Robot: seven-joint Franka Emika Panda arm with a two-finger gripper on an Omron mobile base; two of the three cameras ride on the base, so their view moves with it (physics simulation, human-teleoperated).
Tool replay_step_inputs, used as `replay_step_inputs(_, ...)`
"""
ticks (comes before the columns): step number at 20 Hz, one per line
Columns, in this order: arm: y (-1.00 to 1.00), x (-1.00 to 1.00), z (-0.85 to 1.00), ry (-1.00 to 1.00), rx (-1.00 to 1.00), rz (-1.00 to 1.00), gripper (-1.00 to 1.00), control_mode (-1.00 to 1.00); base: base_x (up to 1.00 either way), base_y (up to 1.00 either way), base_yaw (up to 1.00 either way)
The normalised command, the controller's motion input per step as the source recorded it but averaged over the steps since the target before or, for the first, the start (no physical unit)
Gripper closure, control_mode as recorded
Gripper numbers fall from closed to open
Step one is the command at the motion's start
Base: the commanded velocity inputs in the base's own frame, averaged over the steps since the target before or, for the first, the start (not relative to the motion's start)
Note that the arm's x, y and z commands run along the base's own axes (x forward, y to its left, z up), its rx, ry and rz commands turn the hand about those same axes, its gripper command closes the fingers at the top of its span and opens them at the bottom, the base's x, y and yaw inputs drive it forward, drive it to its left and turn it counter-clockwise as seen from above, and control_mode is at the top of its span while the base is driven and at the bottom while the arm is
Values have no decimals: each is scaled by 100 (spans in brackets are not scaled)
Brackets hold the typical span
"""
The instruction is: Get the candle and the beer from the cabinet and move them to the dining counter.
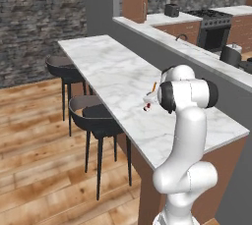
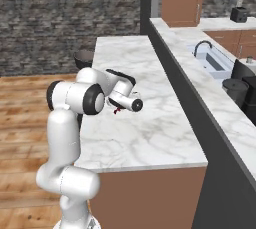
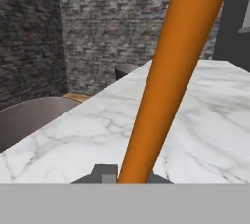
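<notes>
Gripper [image 3: 128,178]: clamped on candle [image 3: 168,76], held above counter [image 1: 113,71]; if released tilted, toppling and rolling off are risked.

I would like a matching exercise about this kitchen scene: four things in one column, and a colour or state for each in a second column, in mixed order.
Things:
1. candle
2. dining counter
3. stools
4. pincer

Colour or state:
A. white marble top
B. shut on something thin
C. orange
D. black, standing beside the bar

Right pairs: 1-C, 2-A, 3-D, 4-B. The pincer is shut on the candle, low above the dining counter.
</notes>
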Motion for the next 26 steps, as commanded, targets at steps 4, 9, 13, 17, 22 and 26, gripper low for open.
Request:
replay_step_inputs(4, 0, 0, 0, 0, 0, 0, 100, -100, 0, 0, 0)
replay_step_inputs(9, 5, 0, 0, 0, 0, 0, 100, -100, 0, 0, 0)
replay_step_inputs(13, 14, 0, 0, -1, -4, 0, 100, -100, 0, 0, 0)
replay_step_inputs(17, 32, 0, 0, -6, -9, 0, 100, -100, 0, 0, 0)
replay_step_inputs(22, 16, 0, 0, -2, -4, 0, 100, -100, 0, 0, 0)
replay_step_inputs(26, 0, 0, 0, 0, 0, 0, 100, -100, 0, 0, 0)
